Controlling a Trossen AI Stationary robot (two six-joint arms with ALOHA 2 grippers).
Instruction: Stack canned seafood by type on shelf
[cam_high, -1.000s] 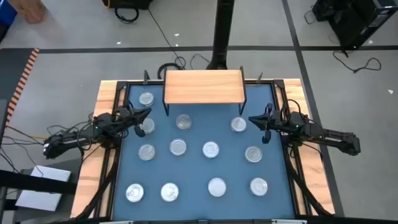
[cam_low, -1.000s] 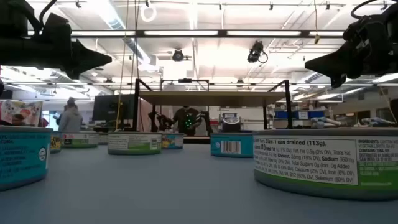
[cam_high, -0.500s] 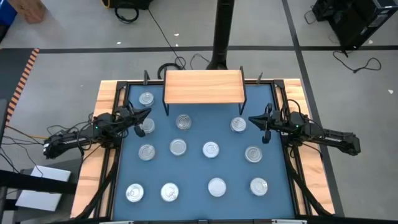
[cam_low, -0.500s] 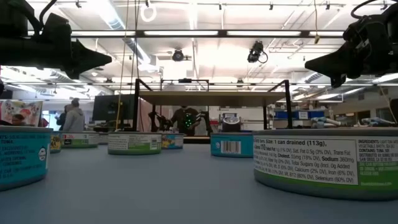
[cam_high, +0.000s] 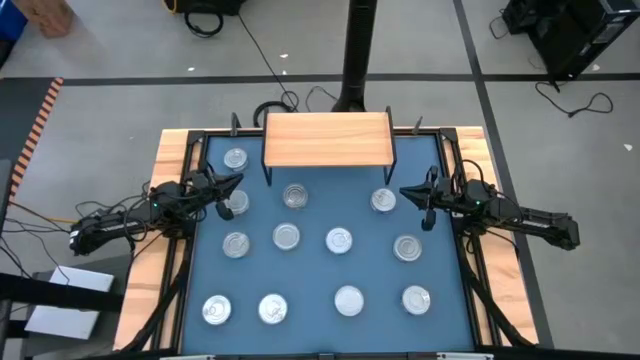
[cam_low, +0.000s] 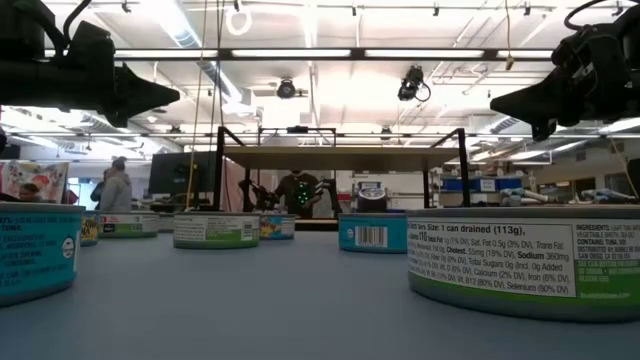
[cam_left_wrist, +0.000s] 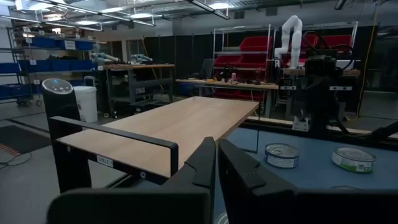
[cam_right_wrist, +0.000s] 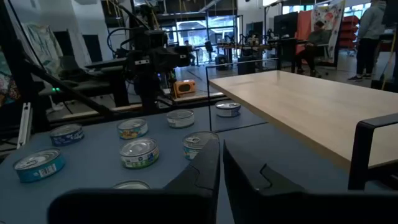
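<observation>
Overhead, twelve tins (cam_high: 339, 240) are seen spread flat over the blue mat (cam_high: 310, 270), none of them stacked. The shelf (cam_high: 327, 139) is set at the mat's far edge, between the two arms, and its wooden top is bare. One tin (cam_high: 236, 158) is placed beside the shelf's left legs; two more, (cam_high: 295, 196) and (cam_high: 383, 201), are found just in front of it.

At the mat's left edge the left gripper (cam_high: 232, 183) is held above the table, its fingers (cam_left_wrist: 205, 163) pressed together with nothing between them. A tin (cam_high: 236, 203) is seen just beside and below its fingertips, partly covered by them from above, but not gripped.

At the right edge the right gripper (cam_high: 405, 193) is likewise held above the mat, its fingers (cam_right_wrist: 208, 163) closed on nothing. The tin in front of the shelf's right legs is found just beside its tips, apart from them.

From table height, both grippers are seen well above the tins, none touched.
</observation>
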